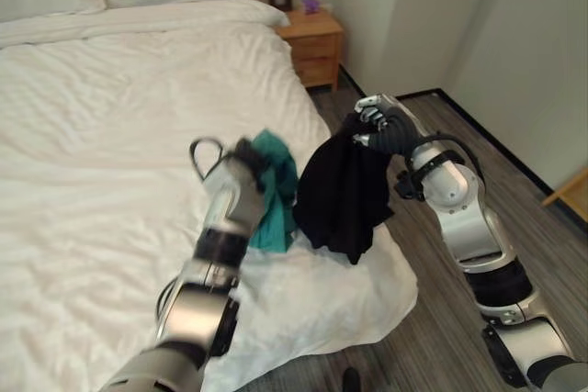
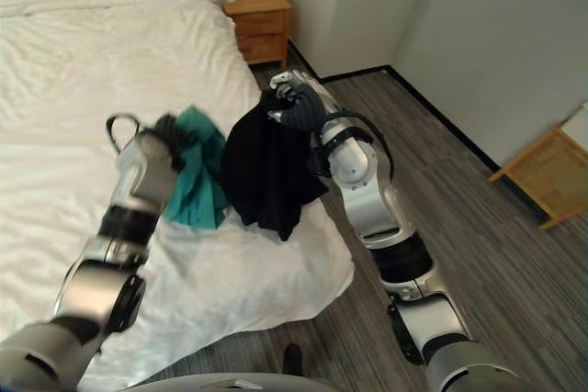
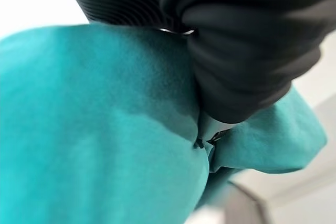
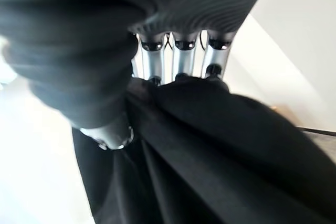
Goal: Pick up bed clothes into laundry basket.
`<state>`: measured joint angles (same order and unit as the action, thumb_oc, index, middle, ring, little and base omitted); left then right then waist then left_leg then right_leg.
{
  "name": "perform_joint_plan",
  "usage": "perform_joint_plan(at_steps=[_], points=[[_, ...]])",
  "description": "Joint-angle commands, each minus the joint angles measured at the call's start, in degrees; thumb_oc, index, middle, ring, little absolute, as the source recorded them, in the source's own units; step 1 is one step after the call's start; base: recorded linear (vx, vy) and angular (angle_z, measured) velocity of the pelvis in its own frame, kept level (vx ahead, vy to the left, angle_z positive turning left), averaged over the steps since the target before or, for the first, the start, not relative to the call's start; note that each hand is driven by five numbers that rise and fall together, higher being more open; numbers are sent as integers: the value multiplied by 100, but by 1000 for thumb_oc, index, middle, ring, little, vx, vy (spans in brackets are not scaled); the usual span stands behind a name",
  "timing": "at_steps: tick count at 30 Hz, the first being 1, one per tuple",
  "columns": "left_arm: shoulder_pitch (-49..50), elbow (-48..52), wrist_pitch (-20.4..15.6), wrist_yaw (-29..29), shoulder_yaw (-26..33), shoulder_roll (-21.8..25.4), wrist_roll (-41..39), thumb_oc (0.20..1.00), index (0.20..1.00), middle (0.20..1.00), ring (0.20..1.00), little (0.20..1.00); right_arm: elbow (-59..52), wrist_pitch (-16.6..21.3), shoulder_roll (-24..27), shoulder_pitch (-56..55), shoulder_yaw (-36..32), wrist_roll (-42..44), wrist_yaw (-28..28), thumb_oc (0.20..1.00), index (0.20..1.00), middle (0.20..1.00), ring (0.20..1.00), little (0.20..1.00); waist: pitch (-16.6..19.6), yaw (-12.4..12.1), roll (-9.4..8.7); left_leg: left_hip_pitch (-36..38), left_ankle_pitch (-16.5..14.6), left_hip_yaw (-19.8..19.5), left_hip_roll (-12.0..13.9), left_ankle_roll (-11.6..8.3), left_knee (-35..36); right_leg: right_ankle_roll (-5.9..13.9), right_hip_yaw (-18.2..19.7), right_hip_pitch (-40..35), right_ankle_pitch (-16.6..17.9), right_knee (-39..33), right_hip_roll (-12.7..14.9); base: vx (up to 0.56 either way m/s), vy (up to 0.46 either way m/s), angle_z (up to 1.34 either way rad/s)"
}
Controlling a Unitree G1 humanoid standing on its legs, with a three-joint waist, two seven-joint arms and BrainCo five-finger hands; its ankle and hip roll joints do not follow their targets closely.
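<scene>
Teal garment [image 1: 277, 192] bunched in my left hand [image 1: 241, 174] above the white bed [image 1: 101, 135] edge, black garment [image 1: 342, 192] hanging just beside it, pinched in my right hand's [image 1: 378, 124] curled fingers [image 4: 176, 59].

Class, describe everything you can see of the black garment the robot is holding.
The black garment is plain, soft, matte cloth with no visible print. It is bunched at the top, where the right hand has curled its fingers round it, and hangs in loose folds over the bed's corner. Its lower edge reaches the white sheet, and one side lies against the teal cloth.
</scene>
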<state>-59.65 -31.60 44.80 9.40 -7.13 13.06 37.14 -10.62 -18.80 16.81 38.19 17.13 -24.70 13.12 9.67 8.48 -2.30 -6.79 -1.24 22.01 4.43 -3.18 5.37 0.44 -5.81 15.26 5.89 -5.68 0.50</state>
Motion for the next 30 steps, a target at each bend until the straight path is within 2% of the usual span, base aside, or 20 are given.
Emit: perform_joint_plan(at_steps=[1,4,5,6,7,8,9,10,11,14,15,16,17,18,19,20,21,23,27,30], points=[[-1039,-511,-322,-1238,-522,76,-495,200,200,200,200,200,275,192,19,815,-278,5,-288,200,200,200,200,200,337,-43,36,109,306,50,247,-332,-37,435,11,-329,-88,68,400,-31,28,-28],[-2226,-2098,-848,-2313,-911,-26,-1231,200,200,200,200,200,359,213,-114,1028,-181,212,-397,200,200,200,200,200,399,294,136,150,289,234,249,-315,-37,434,207,-267,-68,68,384,-2,71,-7],[-2871,-3264,-1402,-2972,-1188,-77,-1716,200,200,200,200,200,334,233,-198,1067,-136,420,-421,200,200,200,200,200,449,540,217,207,235,379,250,-305,-37,443,325,-254,-86,68,378,3,65,-48],[-2912,-3334,-1446,-3028,-1208,-91,-1764,200,200,200,200,200,334,230,-200,1085,-144,424,-423,200,200,200,200,200,444,528,203,182,271,392,253,-304,-37,427,343,-220,-49,68,372,-28,91,-57],[-868,-748,-2497,-2085,-491,1658,-2447,200,200,200,200,200,-156,126,828,777,-798,796,-423,200,200,200,200,200,360,323,193,179,229,298,200,-248,-37,473,258,-295,-98,68,423,-131,39,-79],[1232,3540,-2172,-1435,491,2166,-2917,200,200,200,200,200,-865,-24,1373,354,-1735,890,-570,200,200,200,200,200,274,-18,147,2,290,155,183,-201,-37,492,37,-261,-52,68,473,-125,36,-64],[2408,4732,-2058,-958,1069,2393,-2739,200,200,200,200,200,-1200,-176,1489,-64,-2131,817,-480,200,200,200,200,200,247,-123,130,-22,302,97,181,-203,-37,502,-27,-296,-51,68,482,-114,-20,-75],[2522,4835,-2010,-927,1126,2395,-2732,200,200,200,200,200,-1239,-196,1477,-102,-2102,816,-470,200,200,200,200,200,298,-103,144,-51,331,101,183,-202,-37,490,-18,-263,-24,68,479,8,-59,-22],[4548,5710,-2841,-579,1803,2253,-2515,200,200,200,200,200,-1519,-163,1549,-810,-2478,694,-322,200,200,200,200,200,208,-217,86,40,301,116,207,-210,-37,498,-74,-404,-85,68,475,30,-66,16],[4888,6023,-2980,-742,1644,1887,-2499,200,200,200,200,200,-1562,-3,1926,-867,-2349,649,-418,200,200,200,200,200,191,-169,58,104,336,251,216,-210,-37,524,-98,-454,6,68,466,-20,-66,62],[4944,6336,-2970,-801,1509,1805,-2538,200,200,200,200,200,-1624,95,2168,-943,-2598,751,-546,200,200,200,200,200,74,-136,50,155,362,440,289,-231,-37,615,-359,-422,149,68,520,-206,-159,35],[5103,6640,-2949,-868,1572,1699,-2566,200,200,200,200,200,-1659,95,2235,-786,-2910,723,-541,200,200,200,200,200,-28,-244,89,253,445,897,544,-335,-37,753,-1602,-403,215,112,835,-196,-156,7],[5104,6647,-2944,-868,1573,1700,-2567,200,200,200,200,200,-1662,93,2235,-786,-2913,723,-539,200,200,200,200,200,-30,-238,87,243,461,890,544,-333,-37,745,-1609,-400,228,106,834,-181,-171,-102],[5126,6726,-2891,-870,1517,1646,-2529,200,200,200,200,200,-1663,104,2216,-769,-2984,712,-562,200,200,200,200,200,-48,-251,95,288,493,1040,638,-387,-37,753,-2103,-421,299,138,993,-77,-142,-130],[5455,5536,-3930,-1342,1504,1697,-2732,200,200,200,200,200,-1437,132,2110,-489,-2866,793,-679,200,200,200,200,200,-67,-227,120,439,551,1361,782,-509,-37,818,-2578,-518,355,205,1221,-82,-179,-130],[5299,5114,-4025,-1492,1167,1736,-2786,200,200,200,200,200,-1396,203,2068,-426,-2686,820,-714,200,200,200,200,200,-53,-125,110,544,560,1570,847,-546,-37,810,-2701,-525,408,280,1317,-39,-116,-69],[5276,5087,-4042,-1499,1154,1734,-2782,200,200,200,200,200,-1391,207,2073,-424,-2692,820,-716,200,200,200,200,200,-67,-144,106,559,558,1583,847,-548,-37,810,-2688,-529,406,283,1316,-17,-81,-103],[5142,4369,-4591,-1865,1050,1824,-3005,200,200,200,200,200,-1236,232,2090,107,-2451,875,-797,200,200,200,200,200,-44,-97,122,689,606,1953,933,-597,-37,817,-3147,-620,473,377,1568,9,-111,-118],[5161,4626,-4642,-2064,1228,1753,-2955,200,200,200,200,200,-847,307,1899,983,-2066,399,-811,200,200,200,200,200,75,-278,137,1011,734,2758,1049,-870,-37,900,-4578,-1053,663,181,1946,-5,-175,-146],[5180,4828,-4603,-1950,1133,1688,-2868,200,200,200,200,200,-925,301,1839,898,-2181,391,-748,200,200,200,200,200,119,-293,144,1122,813,2858,1087,-982,-37,910,-4367,-1003,494,105,1784,80,-272,-142]])
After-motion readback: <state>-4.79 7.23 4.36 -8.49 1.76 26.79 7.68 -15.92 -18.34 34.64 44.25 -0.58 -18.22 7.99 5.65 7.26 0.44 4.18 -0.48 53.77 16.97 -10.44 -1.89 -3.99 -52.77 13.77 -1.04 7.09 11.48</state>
